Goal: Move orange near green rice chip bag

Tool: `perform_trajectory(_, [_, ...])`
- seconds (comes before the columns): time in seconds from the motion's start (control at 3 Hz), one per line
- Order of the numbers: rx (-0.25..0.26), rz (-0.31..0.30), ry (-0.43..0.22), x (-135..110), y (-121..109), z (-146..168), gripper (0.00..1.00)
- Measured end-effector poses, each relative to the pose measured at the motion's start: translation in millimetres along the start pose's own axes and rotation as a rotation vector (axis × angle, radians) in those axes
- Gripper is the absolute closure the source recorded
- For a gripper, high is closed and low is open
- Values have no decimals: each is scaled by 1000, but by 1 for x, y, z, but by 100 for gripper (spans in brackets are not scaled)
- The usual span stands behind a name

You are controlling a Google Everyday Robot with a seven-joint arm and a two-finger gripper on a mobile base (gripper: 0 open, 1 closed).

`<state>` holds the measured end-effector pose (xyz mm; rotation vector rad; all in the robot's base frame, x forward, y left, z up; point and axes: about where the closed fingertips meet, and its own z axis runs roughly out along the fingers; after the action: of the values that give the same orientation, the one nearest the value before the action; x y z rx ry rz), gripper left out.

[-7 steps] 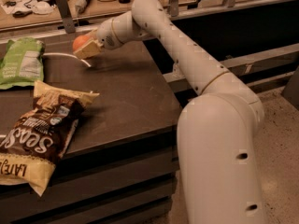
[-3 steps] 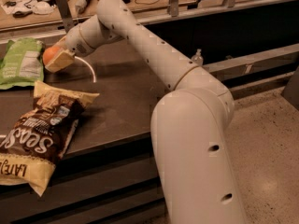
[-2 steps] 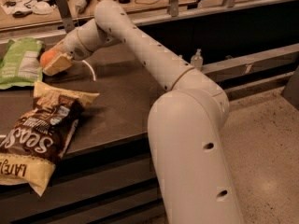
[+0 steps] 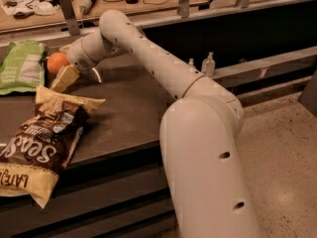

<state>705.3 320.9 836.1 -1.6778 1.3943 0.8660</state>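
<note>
The orange (image 4: 56, 61) sits on the dark table (image 4: 124, 108) at the far left, right beside the right edge of the green rice chip bag (image 4: 22, 66), which lies flat. My gripper (image 4: 60, 74) is at the orange, reaching in from the right. It looks open: one pale finger (image 4: 64, 78) lies just below and in front of the orange, and the other finger is hidden behind the fruit. The orange shows almost whole.
A large brown-and-yellow chip bag (image 4: 42, 143) lies on the table's front left, close below the gripper. A rail with posts (image 4: 67, 9) runs behind the table, with a cluttered counter beyond. Small bottles (image 4: 208, 63) stand at the right, behind my arm.
The gripper carried the orange leftward across the table to the green bag. The orange now shows more fully and the visible finger has dropped lower beside it.
</note>
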Motion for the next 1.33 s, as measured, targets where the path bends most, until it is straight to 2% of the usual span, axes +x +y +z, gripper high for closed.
perform_trajectory(0.67, [39,20,-6,-8,-3,-21,0])
perform_trajectory(1.33, [93,145,-129,-1,-4,-53,0])
